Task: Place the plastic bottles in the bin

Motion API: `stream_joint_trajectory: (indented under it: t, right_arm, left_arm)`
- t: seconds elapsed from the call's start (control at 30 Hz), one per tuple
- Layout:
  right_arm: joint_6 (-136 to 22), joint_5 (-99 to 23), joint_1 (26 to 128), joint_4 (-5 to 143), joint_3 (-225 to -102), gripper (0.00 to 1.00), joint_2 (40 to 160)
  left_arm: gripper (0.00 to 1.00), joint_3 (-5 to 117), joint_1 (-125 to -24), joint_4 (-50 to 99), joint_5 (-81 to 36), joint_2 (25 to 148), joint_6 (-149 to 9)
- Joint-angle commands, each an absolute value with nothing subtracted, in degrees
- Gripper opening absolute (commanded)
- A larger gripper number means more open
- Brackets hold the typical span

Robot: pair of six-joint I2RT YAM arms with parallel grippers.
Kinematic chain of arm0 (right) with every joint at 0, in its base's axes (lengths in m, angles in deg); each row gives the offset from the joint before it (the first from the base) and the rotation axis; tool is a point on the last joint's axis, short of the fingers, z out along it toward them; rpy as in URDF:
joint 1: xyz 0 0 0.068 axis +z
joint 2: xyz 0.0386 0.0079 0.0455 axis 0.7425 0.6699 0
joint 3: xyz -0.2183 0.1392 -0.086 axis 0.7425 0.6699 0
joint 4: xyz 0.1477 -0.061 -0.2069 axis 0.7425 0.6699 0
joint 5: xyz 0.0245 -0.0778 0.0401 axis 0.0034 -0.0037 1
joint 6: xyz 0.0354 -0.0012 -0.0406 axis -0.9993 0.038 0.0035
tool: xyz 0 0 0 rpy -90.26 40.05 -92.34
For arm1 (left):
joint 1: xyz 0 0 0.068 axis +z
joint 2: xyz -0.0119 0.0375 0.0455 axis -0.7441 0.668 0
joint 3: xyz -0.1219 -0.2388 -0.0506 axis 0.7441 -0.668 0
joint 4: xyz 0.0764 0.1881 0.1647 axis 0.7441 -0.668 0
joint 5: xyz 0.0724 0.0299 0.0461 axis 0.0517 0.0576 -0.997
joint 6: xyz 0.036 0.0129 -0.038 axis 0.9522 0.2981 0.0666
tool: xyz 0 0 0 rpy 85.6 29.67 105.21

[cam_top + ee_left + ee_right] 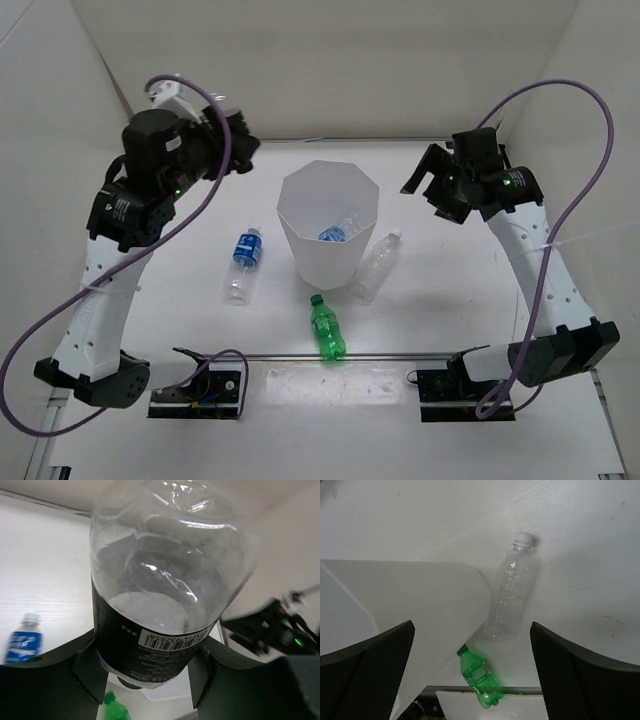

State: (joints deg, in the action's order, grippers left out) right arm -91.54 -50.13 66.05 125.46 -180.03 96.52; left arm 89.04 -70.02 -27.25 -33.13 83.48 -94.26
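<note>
The white faceted bin [300,235] stands mid-table with a blue-labelled bottle [333,232] inside. My left gripper [235,140] is raised left of the bin, shut on a clear bottle with a black label [165,605], its black cap pointing down. My right gripper [425,172] is open and empty, raised right of the bin. A blue-labelled bottle [243,262] lies left of the bin and shows in the left wrist view [22,642]. A clear white-capped bottle [376,265] [512,595] leans by the bin's right side [420,610]. A green bottle [326,328] [480,677] lies in front.
A metal rail [400,353] runs across the near edge between the arm bases. White walls enclose the table at back and sides. Purple cables loop from both arms.
</note>
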Motion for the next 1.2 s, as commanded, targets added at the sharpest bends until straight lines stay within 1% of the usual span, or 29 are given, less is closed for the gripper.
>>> stream_joint_trajectory:
  t: [0.0,0.13,0.23,0.27,0.33,0.37,0.4,0.43,0.47,0.53,0.57,0.67,0.7,0.73,0.77,0.8,0.83,0.9,0.93,1.0,1.03,1.07,1.1,1.13,1.17]
  right_arm:
    - [-95.59,-43.05,63.33,122.92,-176.32,1.0,97.22]
    - [-95.6,-41.63,62.18,120.55,-172.71,1.0,100.47]
    - [-95.6,-40.41,61.65,120.54,-172.09,1.0,102.85]
    - [-95.6,-40.4,61.65,120.54,-172.09,1.0,103.38]
    - [-95.6,-39.71,61.65,120.01,-172.09,1.0,104.78]
    - [-95.6,-39.7,61.65,118.97,-171.57,1.0,105.83]
    - [-94.81,-38.48,61.65,118.44,-171.56,1.0,106.63]
    - [-94.8,-36.73,61.65,118.43,-170.78,1.0,107.68]
    - [-94.8,-35.84,61.65,118.43,-170.77,1.0,110.12]
    - [-94.8,-35.13,61.65,118.43,-170.24,1.0,112.86]
    - [-94.8,-34.43,62.35,117.91,-170.24,1.0,115.57]
    - [-94.8,-32.77,62.97,117.29,-171.03,1.0,121.72]
    - [-94.8,-32.06,63.49,117.29,-172.51,1.0,123.58]
    - [-94.8,-32.05,63.5,117.29,-173.22,1.0,125.25]
    - [-94.28,-32.05,63.5,117.98,-173.84,1.0,128.31]
    - [-94.28,-32.05,63.5,118.6,-174.37,1.0,129.73]
    - [-94.28,-32.05,63.5,118.61,-174.98,1.0,131.66]
    - [-94.28,-32.93,64.03,118.61,-174.99,1.0,132.99]
    - [-94.28,-32.93,64.03,118.61,-175.51,1.0,134.13]
    - [-94.28,-32.41,64.55,118.61,-175.52,1.0,135.37]
    - [-93.67,-32.41,64.55,118.61,-175.52,1.0,136.59]
    - [-93.66,-32.41,64.55,118.61,-175.52,0.96,137.13]
    - [-92.97,-33.54,64.55,119.13,-175.52,0.89,137.83]
    - [-92.96,-33.55,64.55,119.13,-174.82,0.89,137.83]
    - [-92.35,-34.24,64.55,119.66,-174.2,0.84,137.83]
  left_arm:
    - [0.37,89.69,-78.37,-27.35,-25.53,89.71,-89.9]
    - [0.38,92.32,-87.17,-30.68,-28.15,93.93,-86.56]
    - [0.39,95.05,-90.26,-33.67,-28.95,97.27,-85.06]
    - [0.43,95.58,-90.79,-33.68,-28.95,98.41,-84.45]
    - [0.75,97.16,-92.46,-35.08,-30.52,99.56,-84.45]
    - [0.91,98.91,-92.47,-38.22,-32.54,100.35,-85.58]
    - [1.0,104.32,-92.99,-40.16,-34.82,102.36,-86.11]
    - [1.0,107.85,-93.0,-42.01,-35.36,103.42,-86.12]
    - [1.0,115.2,-93.0,-45.51,-37.28,104.56,-86.12]
    - [1.0,120.0,-93.0,-46.51,-38.96,105.28,-86.12]
    - [1.0,120.54,-92.39,-45.99,-41.15,104.06,-86.12]
    - [1.0,110.47,-90.81,-37.48,-47.12,93.36,-86.91]
    - [1.0,102.69,-90.8,-35.11,-54.37,90.02,-87.95]
    - [1.0,98.7,-90.8,-32.82,-58.62,83.63,-88.75]
    - [1.0,94.83,-90.8,-29.23,-62.66,80.79,-89.8]
    - [1.0,91.31,-90.28,-28.07,-69.66,78.32,-89.81]
    - [1.0,87.01,-90.27,-27.27,-72.26,74.99,-89.81]
    - [1.0,85.31,-90.27,-28.05,-76.48,74.08,-87.71]
    - [1.0,86.0,-90.27,-29.79,-80.5,74.08,-87.7]
    - [1.0,86.0,-90.27,-35.05,-84.65,75.65,-88.83]
    - [1.0,83.48,-90.27,-36.3,-88.85,75.66,-90.06]
    - [1.0,81.98,-90.27,-36.32,-89.85,76.18,-91.12]
    - [1.0,78.48,-90.27,-36.84,-91.17,76.19,-91.74]
    - [1.0,78.44,-90.27,-36.84,-91.18,76.19,-91.74]
    - [1.0,75.05,-89.66,-36.84,-91.18,76.19,-93.13]
